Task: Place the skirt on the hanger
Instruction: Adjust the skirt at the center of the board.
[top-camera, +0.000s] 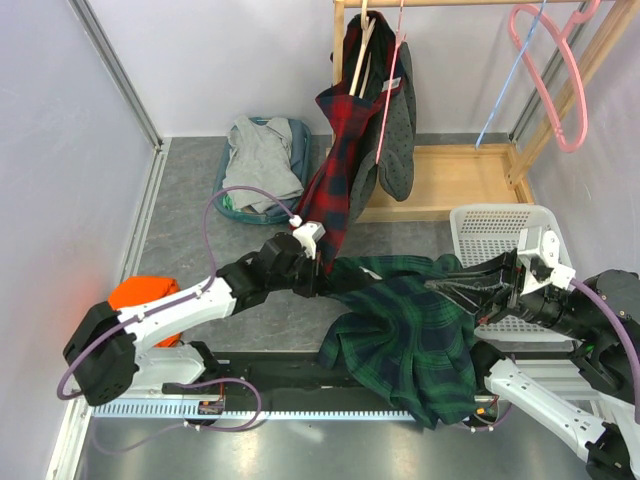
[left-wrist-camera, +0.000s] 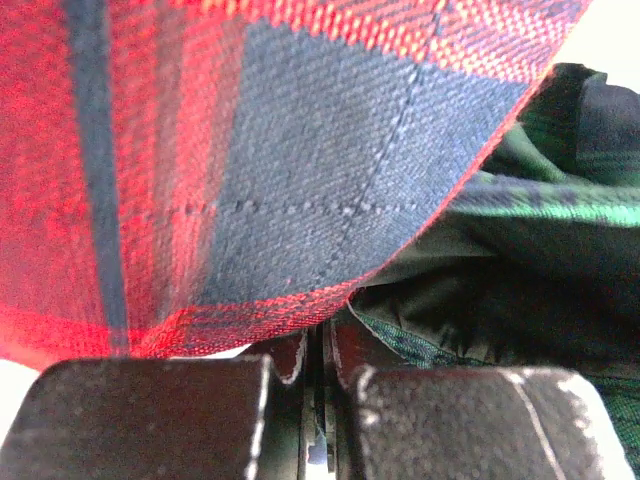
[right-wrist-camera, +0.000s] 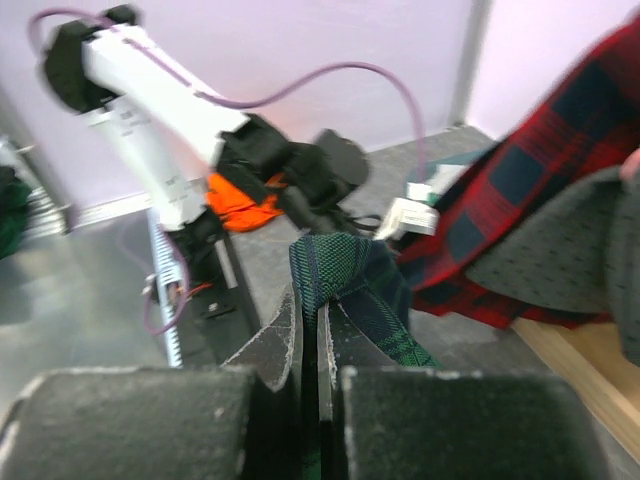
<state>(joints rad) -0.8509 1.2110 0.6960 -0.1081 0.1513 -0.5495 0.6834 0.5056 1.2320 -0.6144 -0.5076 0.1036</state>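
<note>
A dark green plaid skirt (top-camera: 400, 330) hangs stretched between my two grippers above the table's near edge, most of it drooping down. My left gripper (top-camera: 322, 278) is shut on its left end, just under the hem of a red plaid garment (top-camera: 335, 160). In the left wrist view the jaws (left-wrist-camera: 322, 335) are closed with a sliver of green cloth between them, and the skirt (left-wrist-camera: 560, 260) lies to the right. My right gripper (top-camera: 445, 288) is shut on the skirt's right end (right-wrist-camera: 350, 270), fingers (right-wrist-camera: 318, 315) closed. An empty pink hanger (top-camera: 548, 80) hangs on the rail at the top right.
The wooden rack (top-camera: 450, 180) stands at the back with the red plaid garment and a grey garment (top-camera: 395, 130) on hangers. A white basket (top-camera: 500, 222) is at the right, a teal basket of grey clothes (top-camera: 262, 160) at the back left, orange cloth (top-camera: 140, 295) at the left.
</note>
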